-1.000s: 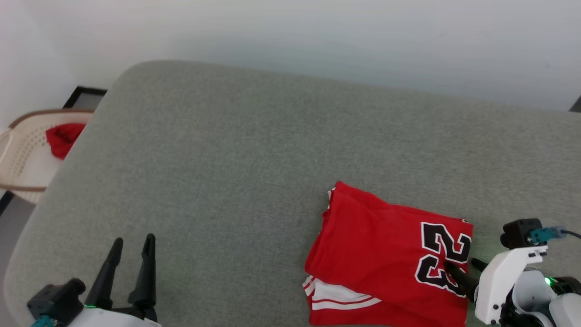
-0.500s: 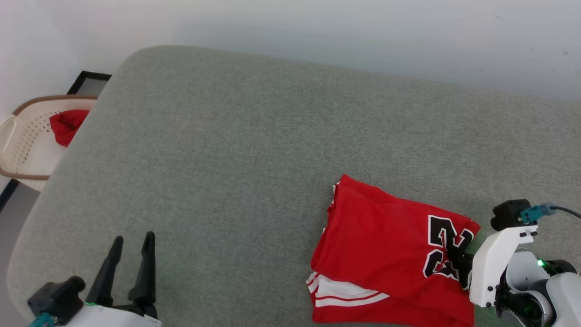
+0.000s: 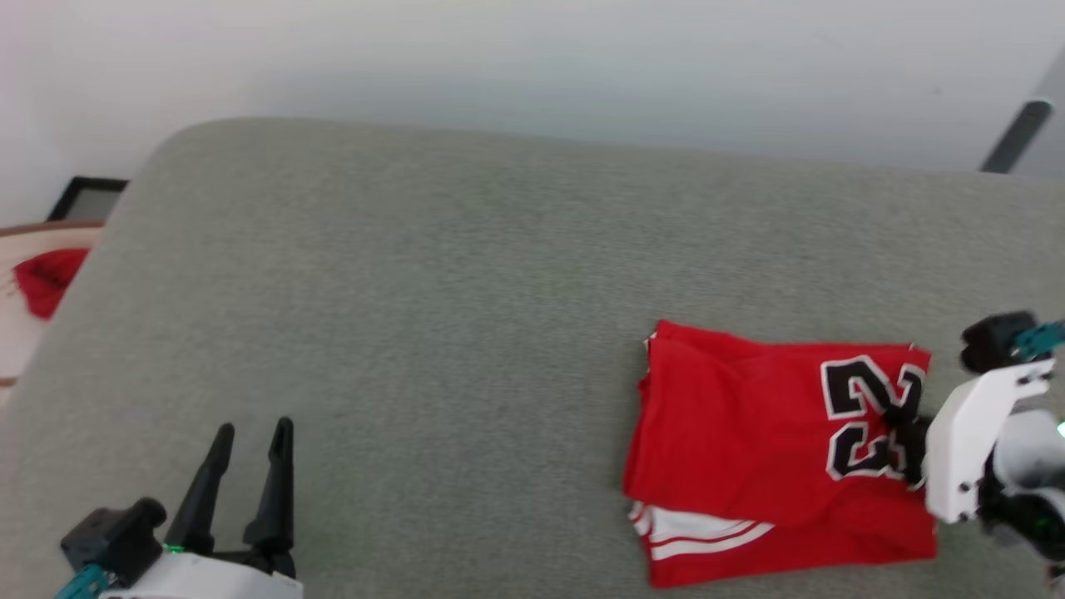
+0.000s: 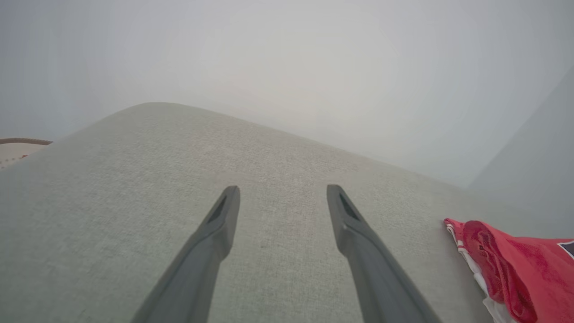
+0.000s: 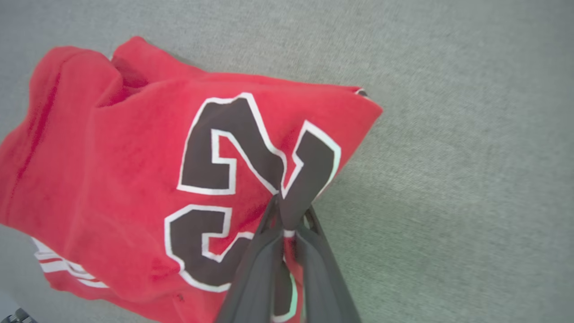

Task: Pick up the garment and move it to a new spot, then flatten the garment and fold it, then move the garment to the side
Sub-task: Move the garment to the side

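Observation:
The garment (image 3: 749,441), a folded red jersey with black white-edged numbers and white striped trim, lies on the grey cushion at the right of the head view. My right gripper (image 3: 903,424) is shut on its right edge, at the numbers. The right wrist view shows the garment (image 5: 134,170) with a pinch of printed cloth pulled up between the closed tips of the right gripper (image 5: 289,211). My left gripper (image 3: 254,437) stands open at the lower left above bare cushion. In the left wrist view the left gripper (image 4: 282,193) holds nothing, and the garment (image 4: 515,264) lies at its far right.
The wide grey cushion (image 3: 416,291) ends in a rounded corner at the upper left, with a white wall behind it. Off its left edge stands a beige basket (image 3: 12,333) holding a small red cloth (image 3: 46,279). A dark bar (image 3: 1011,133) leans at the upper right.
My right gripper has shut on the garment's numbered edge. The head camera has swung, so the whole picture has shifted. The left gripper stays open.

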Tool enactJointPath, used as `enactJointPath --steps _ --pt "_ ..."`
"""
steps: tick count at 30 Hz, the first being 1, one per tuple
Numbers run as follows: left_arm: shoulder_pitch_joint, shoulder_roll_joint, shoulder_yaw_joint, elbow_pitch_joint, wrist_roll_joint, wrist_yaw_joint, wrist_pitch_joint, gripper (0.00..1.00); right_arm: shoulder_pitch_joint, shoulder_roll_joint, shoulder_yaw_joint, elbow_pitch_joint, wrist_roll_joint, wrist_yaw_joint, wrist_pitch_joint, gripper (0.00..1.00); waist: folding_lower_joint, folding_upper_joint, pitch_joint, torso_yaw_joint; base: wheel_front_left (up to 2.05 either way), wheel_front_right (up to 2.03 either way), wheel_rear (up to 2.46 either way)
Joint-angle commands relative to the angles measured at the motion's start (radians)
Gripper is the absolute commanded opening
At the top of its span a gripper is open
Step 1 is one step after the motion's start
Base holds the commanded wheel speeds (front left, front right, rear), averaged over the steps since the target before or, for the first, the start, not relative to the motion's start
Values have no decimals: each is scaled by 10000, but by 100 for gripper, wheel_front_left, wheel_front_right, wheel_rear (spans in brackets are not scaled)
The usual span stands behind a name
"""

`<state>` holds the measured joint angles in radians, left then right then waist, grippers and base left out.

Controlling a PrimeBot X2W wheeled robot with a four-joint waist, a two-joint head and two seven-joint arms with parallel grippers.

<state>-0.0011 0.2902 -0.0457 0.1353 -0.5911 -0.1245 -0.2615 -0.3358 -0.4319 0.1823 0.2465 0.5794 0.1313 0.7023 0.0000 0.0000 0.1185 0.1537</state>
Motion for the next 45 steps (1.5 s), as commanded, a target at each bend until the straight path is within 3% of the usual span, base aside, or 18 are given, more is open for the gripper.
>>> enactJointPath --steps 1,11,24,37,45 --pt "-150 40 -41 -36 76 -58 -26 100 -171 -143 -44 -84 35 -11 13 0 0 0 43 -410 0 0 0" --pt "-750 213 -433 -128 174 -63 -20 100 -1087 -1171 134 -259 429 -11 165 0 0 0 560 -1836 0 0 0" --pt "-1716 657 -934 -195 169 -74 9 100 -2487 -2318 88 677 976 -11 -465 0 0 0 1465 -3470 0 0 0" --pt "-2610 972 -1565 -150 86 -73 107 100 -3618 -3474 869 2321 488 -11 -2313 0 0 0 2260 -3664 0 0 0" --pt "-2934 1112 -1750 -81 -3 -69 124 100 -4295 -3651 1447 3813 -172 -11 -3879 0 0 0 2637 -3391 0 0 0"
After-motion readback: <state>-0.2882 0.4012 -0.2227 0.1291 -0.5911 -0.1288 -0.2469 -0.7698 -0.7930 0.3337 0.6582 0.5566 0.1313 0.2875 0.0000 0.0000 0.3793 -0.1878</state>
